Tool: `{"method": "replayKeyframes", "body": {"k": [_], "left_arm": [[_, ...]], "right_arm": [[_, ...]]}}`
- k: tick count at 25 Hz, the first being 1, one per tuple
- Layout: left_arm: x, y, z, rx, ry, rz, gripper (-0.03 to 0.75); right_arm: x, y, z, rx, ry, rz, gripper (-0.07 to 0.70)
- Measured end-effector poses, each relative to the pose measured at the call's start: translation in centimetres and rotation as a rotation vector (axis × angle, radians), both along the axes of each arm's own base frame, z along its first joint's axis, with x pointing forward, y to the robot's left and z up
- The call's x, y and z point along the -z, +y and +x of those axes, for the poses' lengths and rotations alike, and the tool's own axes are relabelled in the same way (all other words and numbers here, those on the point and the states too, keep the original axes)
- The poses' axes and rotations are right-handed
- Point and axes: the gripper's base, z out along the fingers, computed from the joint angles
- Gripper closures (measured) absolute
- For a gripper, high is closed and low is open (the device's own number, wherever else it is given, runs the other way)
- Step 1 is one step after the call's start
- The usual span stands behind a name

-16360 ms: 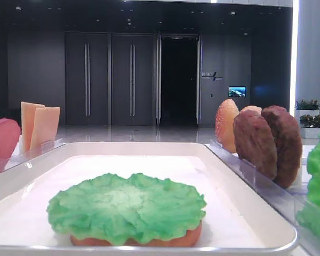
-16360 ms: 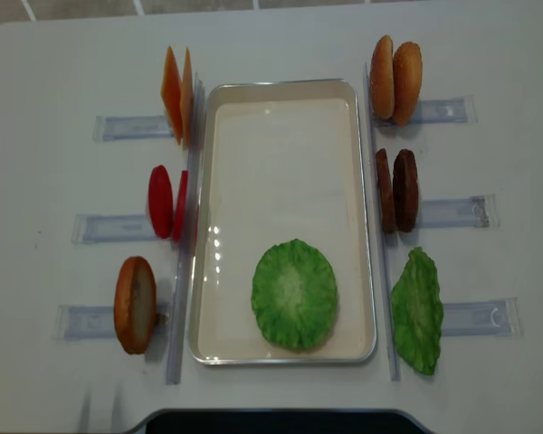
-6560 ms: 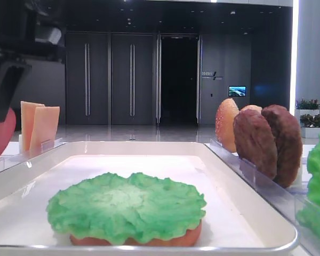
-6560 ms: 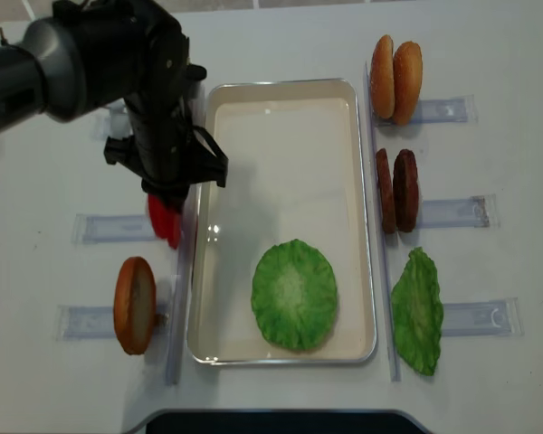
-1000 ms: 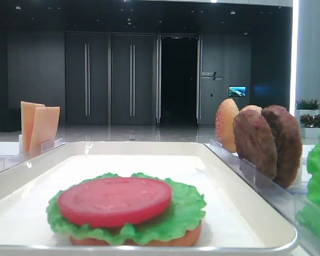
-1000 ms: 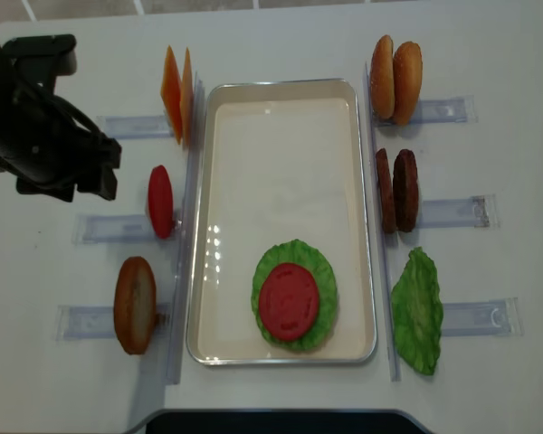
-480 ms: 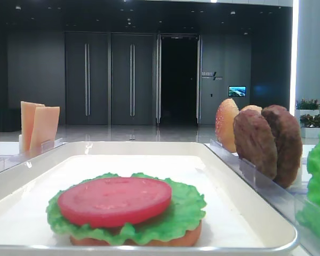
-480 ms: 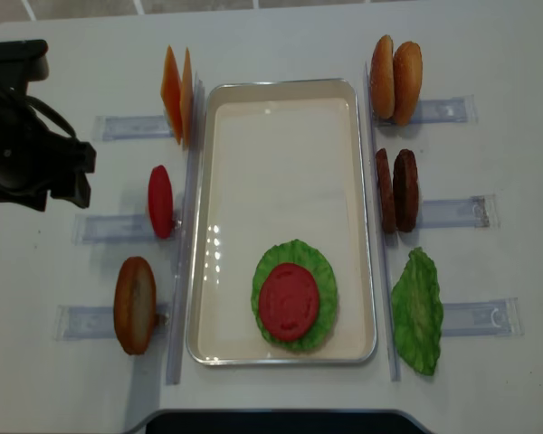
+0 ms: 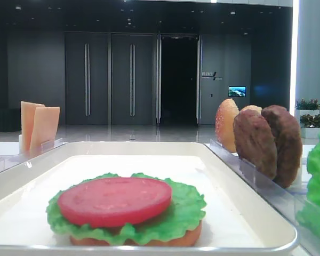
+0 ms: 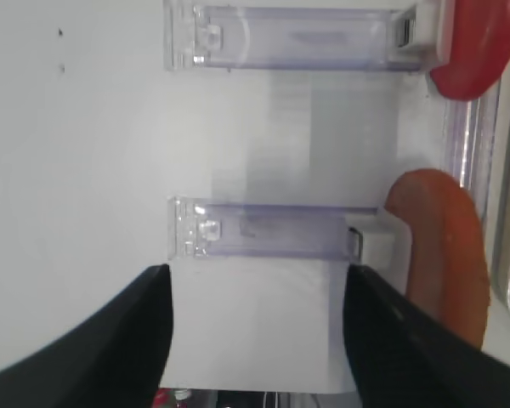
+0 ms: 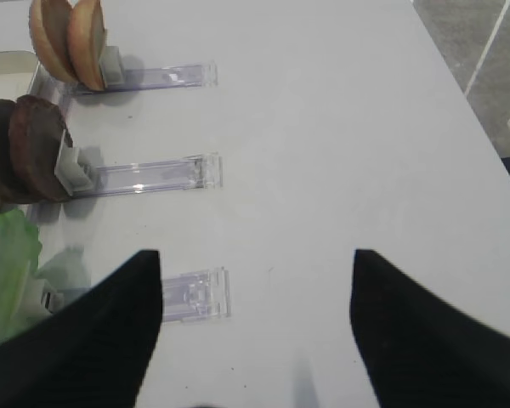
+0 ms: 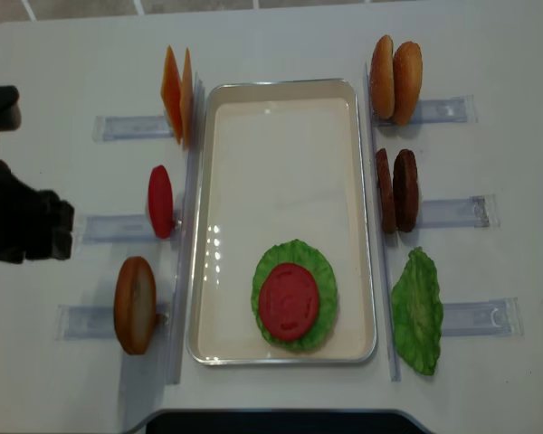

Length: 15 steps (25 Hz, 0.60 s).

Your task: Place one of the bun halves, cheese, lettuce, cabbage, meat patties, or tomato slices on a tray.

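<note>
Under the lettuce (image 9: 170, 216) only a thin edge of a bun half (image 9: 144, 241) shows, while the left arm (image 12: 18, 226) is cut off by the overhead view's edge.

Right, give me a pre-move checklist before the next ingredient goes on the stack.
1. Tomato slice lies flat on the lettuce: ok.
2. Stack sits inside the tray rim: ok.
3. Left pincer open and empty: ok.
4. Right pincer open and empty: ok.
5. Meat patties upright in their rack: ok.
6. Cheese upright in its rack: ok.
</note>
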Motion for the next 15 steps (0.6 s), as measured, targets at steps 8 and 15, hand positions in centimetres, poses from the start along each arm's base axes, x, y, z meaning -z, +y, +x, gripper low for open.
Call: {"method": "replayKeyframes", "body": {"k": [8, 15], "left_arm": [[0.4, 0.3, -5.6, 0.000, -0.096, -0.005, 0.234], [0.3, 0.7, -9.6, 0.003, -0.252, 0.009, 0.240]], "right_arm": [[0.0, 0.0, 0.0, 0.000, 0.000, 0.000, 0.153], [0.0, 0.0, 0.0, 0.000, 0.000, 0.000, 0.153]]}}
